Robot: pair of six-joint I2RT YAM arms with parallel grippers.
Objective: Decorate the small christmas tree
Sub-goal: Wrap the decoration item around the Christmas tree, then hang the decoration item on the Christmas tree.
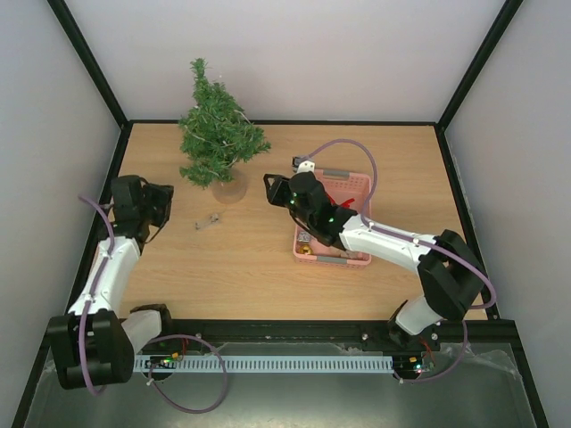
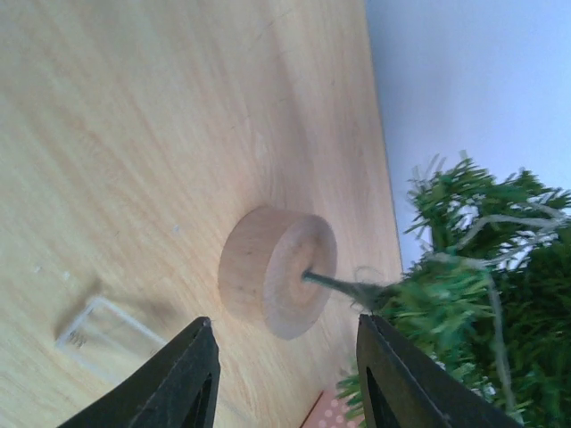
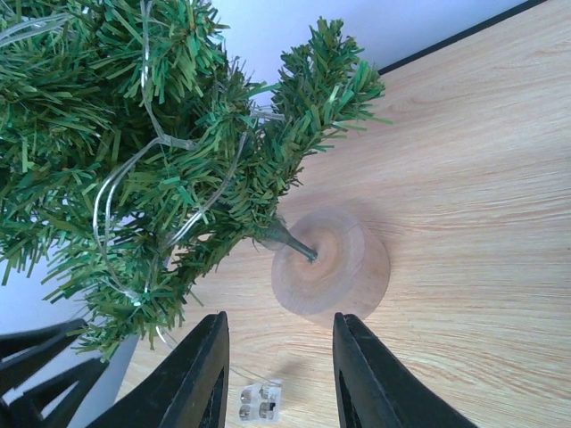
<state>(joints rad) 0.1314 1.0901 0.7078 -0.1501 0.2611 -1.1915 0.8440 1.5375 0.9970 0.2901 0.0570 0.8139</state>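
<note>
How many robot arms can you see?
2. The left arm reaches up the left side of the table, left of the small christmas tree. The right arm stretches from the right, over the pink basket, toward the tree. None seems hidden.

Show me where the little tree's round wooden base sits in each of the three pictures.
Overhead view: the wooden base sits left of centre, under the tree.
Left wrist view: base in the middle, branches to its right.
Right wrist view: base just right of centre, branches up-left of it.
Shared landmark: the small clear plastic piece lying near the base.
</note>
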